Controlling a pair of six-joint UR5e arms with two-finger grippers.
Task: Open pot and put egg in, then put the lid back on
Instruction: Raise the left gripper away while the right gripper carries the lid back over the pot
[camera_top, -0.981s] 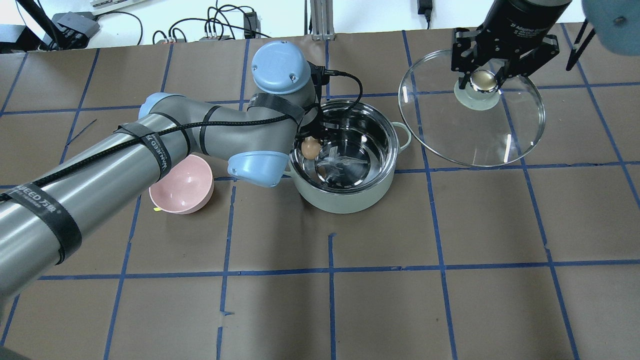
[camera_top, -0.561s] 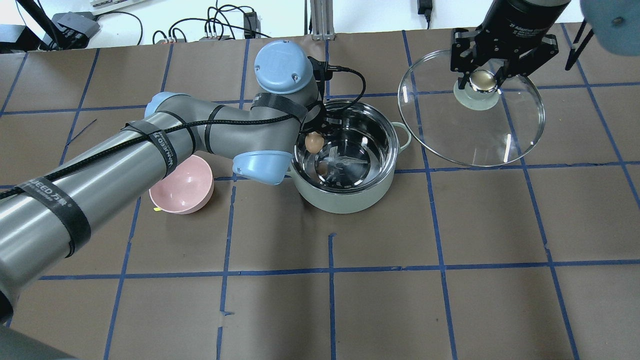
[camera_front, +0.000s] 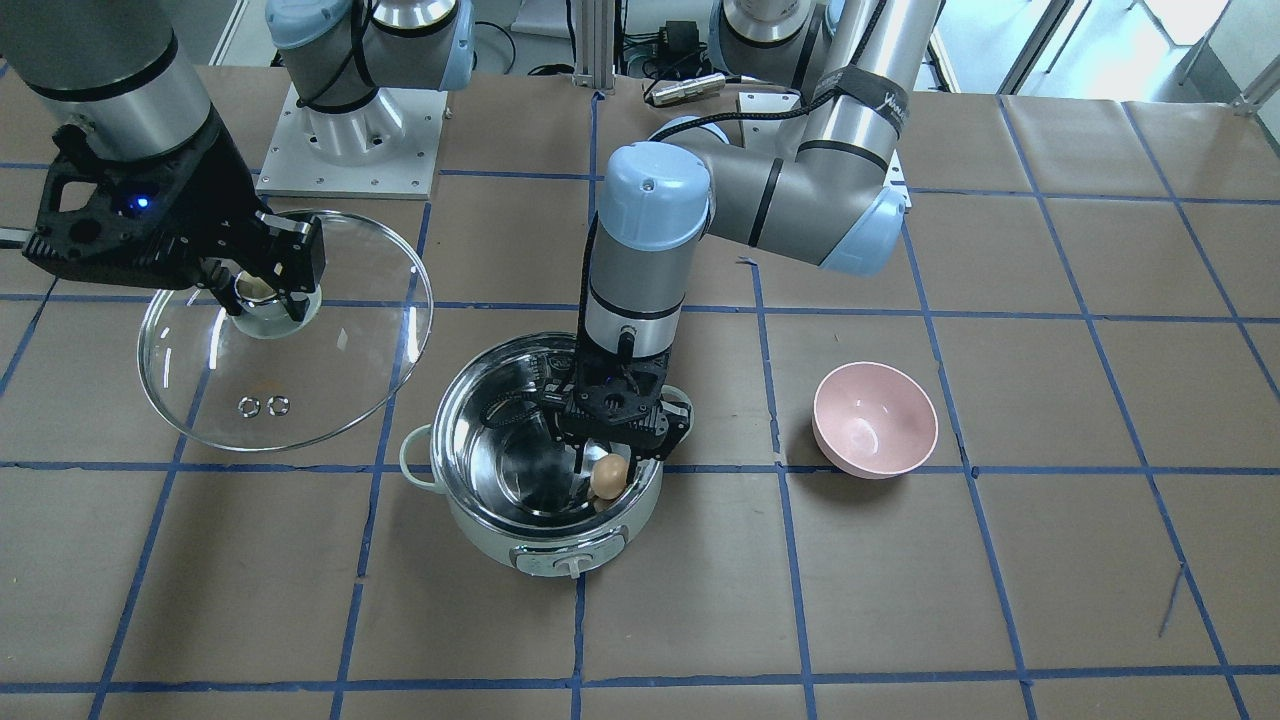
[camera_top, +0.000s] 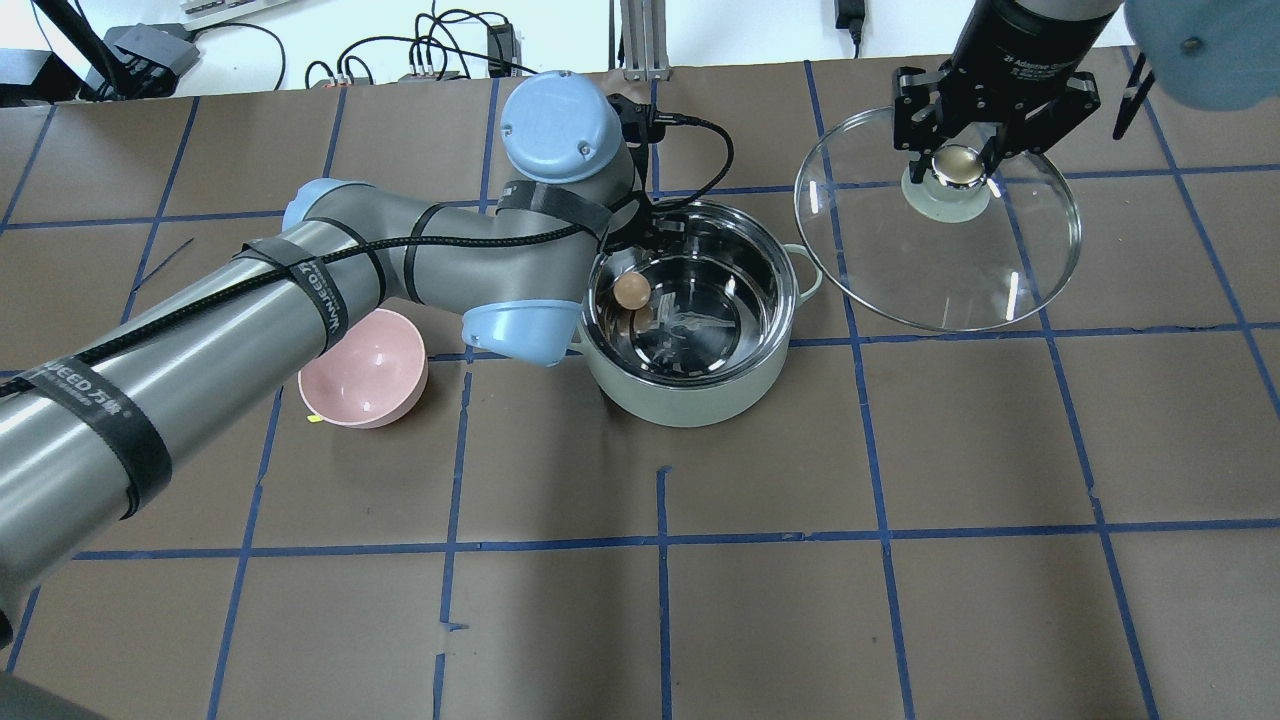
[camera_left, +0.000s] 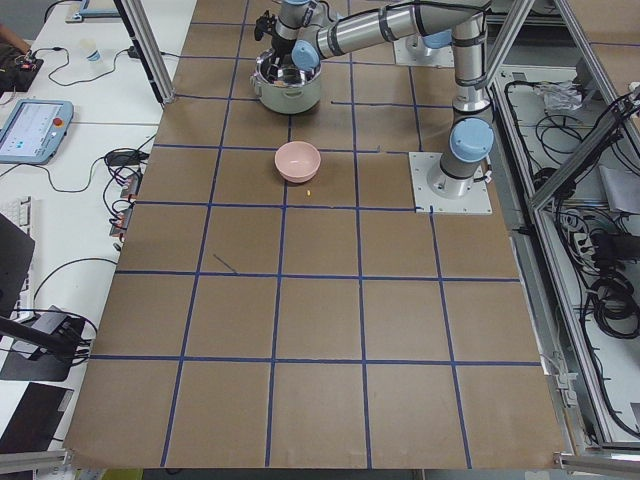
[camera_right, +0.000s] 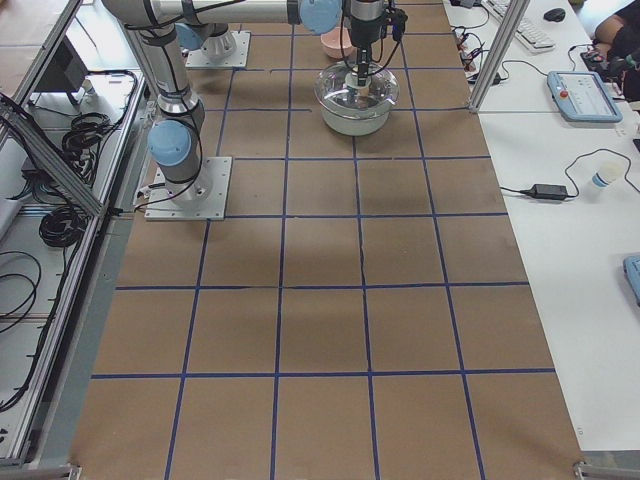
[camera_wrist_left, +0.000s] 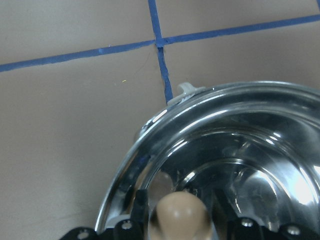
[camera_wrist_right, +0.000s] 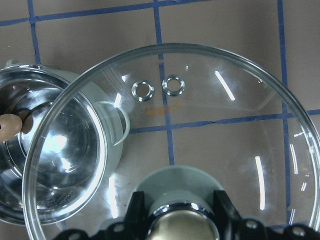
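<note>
The mint-green pot (camera_top: 690, 400) stands open at mid table, its steel inside bare; it also shows in the front view (camera_front: 540, 555) and the left wrist view (camera_wrist_left: 165, 115). My left gripper (camera_top: 631, 285) reaches down inside the pot's left rim, opening to let go of the brown egg (camera_top: 631, 290). The egg (camera_front: 608, 476) is above the pot's floor, close to the inner wall, and shows between the fingers in the wrist view (camera_wrist_left: 180, 217). My right gripper (camera_top: 958, 165) is shut on the knob (camera_top: 945, 190) of the glass lid (camera_top: 940, 270) and holds it tilted in the air, right of the pot.
A pink bowl (camera_top: 362, 370) sits left of the pot, under my left forearm; in the front view it (camera_front: 875, 420) is on the right. Brown paper with blue tape lines covers the table. Cables lie along the far edge.
My left gripper has carried the egg a little further in over the pot and the wrist has turned. My right gripper has kept the lid almost where it was.
</note>
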